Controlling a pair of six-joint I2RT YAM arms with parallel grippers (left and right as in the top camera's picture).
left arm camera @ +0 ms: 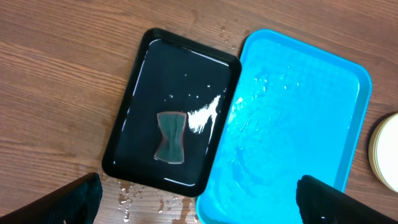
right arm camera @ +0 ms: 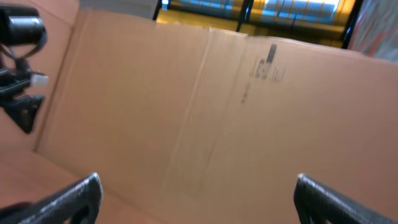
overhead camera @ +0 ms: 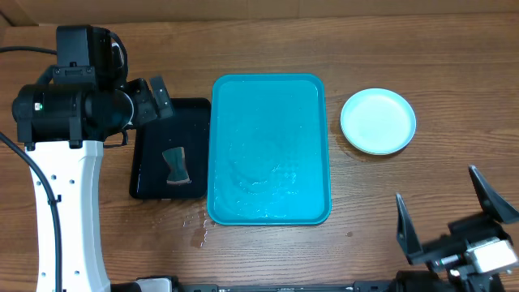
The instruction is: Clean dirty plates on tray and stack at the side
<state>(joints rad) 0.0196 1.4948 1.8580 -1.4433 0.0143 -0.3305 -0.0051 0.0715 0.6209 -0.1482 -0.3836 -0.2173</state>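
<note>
Our left gripper [overhead camera: 152, 93] hangs wide over the black tray's [overhead camera: 146, 174] far edge. Our right gripper [overhead camera: 436, 185] gapes wide at the bench's near-right corner. Plates [overhead camera: 378, 121] lie beside the tray [overhead camera: 268, 146].

Before me, the tray [overhead camera: 270, 122] lay mid-table. A smaller tray [overhead camera: 150, 174] holding a sponge [overhead camera: 176, 165] sat just left, and the plates [overhead camera: 378, 121] lay to the right.
</note>
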